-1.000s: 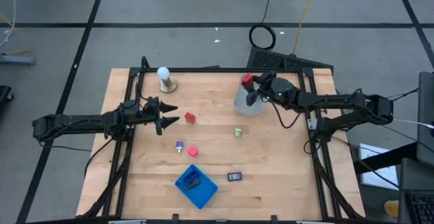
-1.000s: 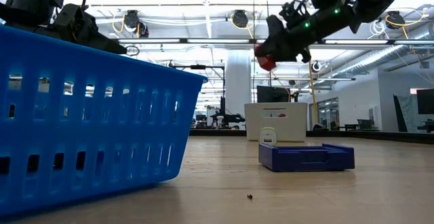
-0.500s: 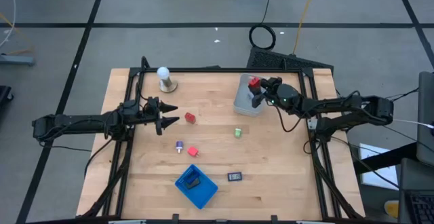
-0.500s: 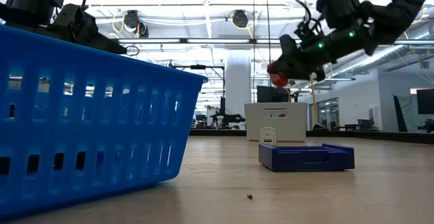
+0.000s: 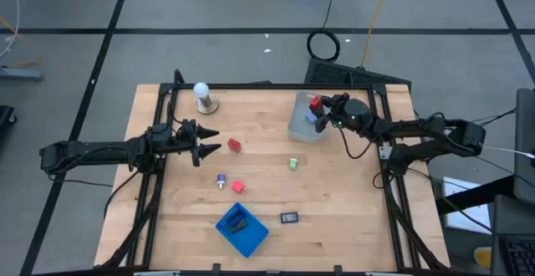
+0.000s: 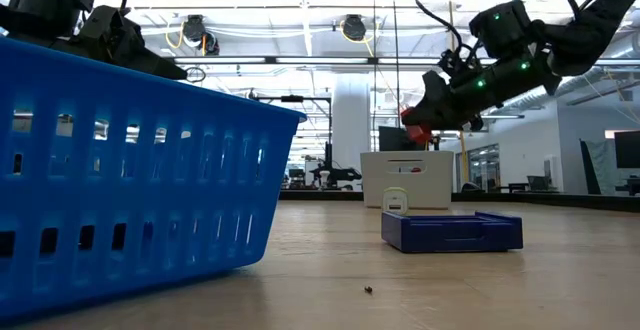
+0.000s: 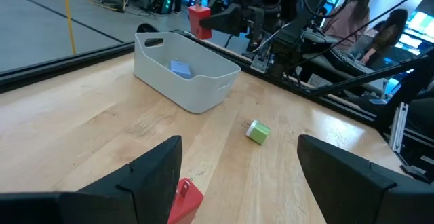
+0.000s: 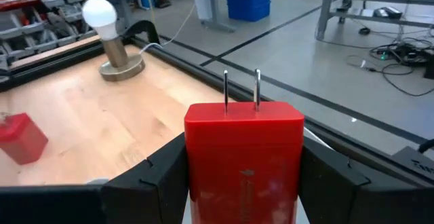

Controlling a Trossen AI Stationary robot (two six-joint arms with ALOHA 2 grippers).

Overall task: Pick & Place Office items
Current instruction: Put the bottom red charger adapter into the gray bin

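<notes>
My right gripper (image 5: pixel 318 109) is shut on a red block with two metal prongs (image 8: pixel 244 149). It hangs above the clear bin (image 5: pixel 304 124) at the table's far right, and a pale piece (image 7: pixel 180 68) lies in that bin. On the wood lie a red block (image 5: pixel 234 145), a green piece (image 5: pixel 293 164), a small purple and blue bit (image 5: pixel 221 180), another red block (image 5: pixel 238 187) and a flat black rectangle (image 5: pixel 289 217). My left gripper (image 5: pixel 207 142) waits open at the table's left side, with nothing between its fingers. My right gripper pinches the red block's two opposite side faces (image 8: pixel 193 163) between its two fingers (image 8: pixel 159 176). The fingers come nearly level from the table's right side. The prongs (image 8: pixel 241 88) point up, out of the block's top. The block is lifted clear above the bin's rim (image 7: pixel 203 75).
A white ball on a round stand (image 5: pixel 202 97) stands at the far left. A blue tray (image 5: pixel 242 230) with a dark piece in it sits near the front edge. A black frame (image 5: pixel 171 100) runs along the table's sides.
My right gripper has sunk toward the bin and shifted a little toward the table's right edge. It has carried the red block along, still shut on it.
</notes>
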